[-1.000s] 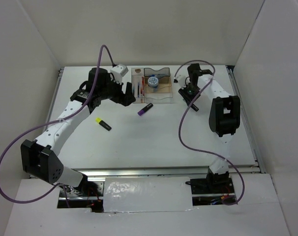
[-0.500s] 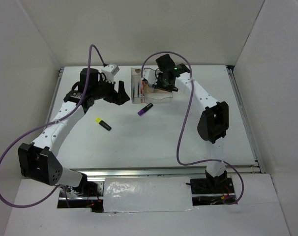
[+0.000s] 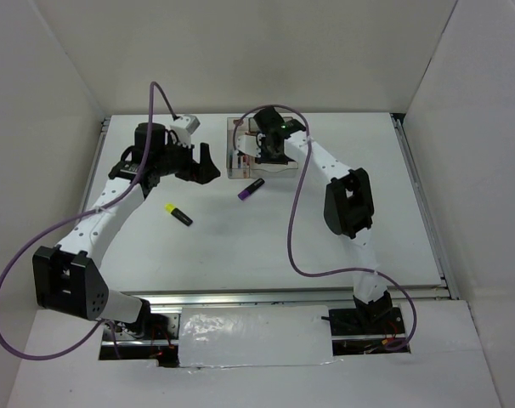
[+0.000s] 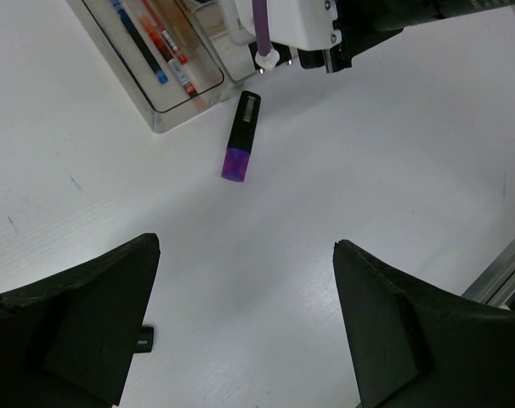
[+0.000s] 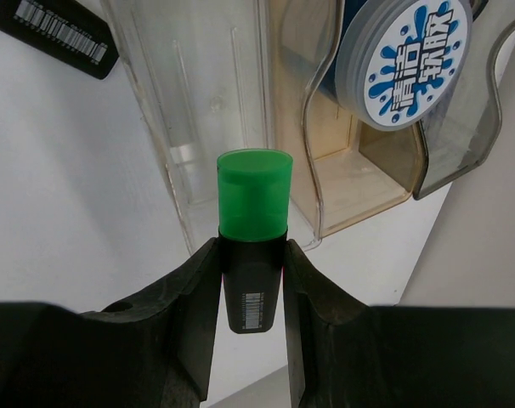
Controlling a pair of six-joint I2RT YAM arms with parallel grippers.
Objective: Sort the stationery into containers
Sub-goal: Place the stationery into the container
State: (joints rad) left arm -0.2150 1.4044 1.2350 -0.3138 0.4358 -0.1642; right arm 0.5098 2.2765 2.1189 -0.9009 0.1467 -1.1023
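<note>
My right gripper is shut on a green highlighter, cap pointing forward, just above the near edge of the smoky-brown organiser. The round blue-white tub stands in a compartment to the right. In the top view the right gripper hangs over the organiser. My left gripper is open and empty, left of the organiser. A purple highlighter lies in front of the organiser, and it also shows in the left wrist view. A yellow highlighter lies further left. Blue and red pens lie in the organiser's left slot.
White walls enclose the table on the left, back and right. The right arm's purple cable loops over the middle of the table. A metal rail runs along the table edge.
The right arm swung left from beside the organiser to over it, carrying the green highlighter. The left gripper drew back slightly to the left.
</note>
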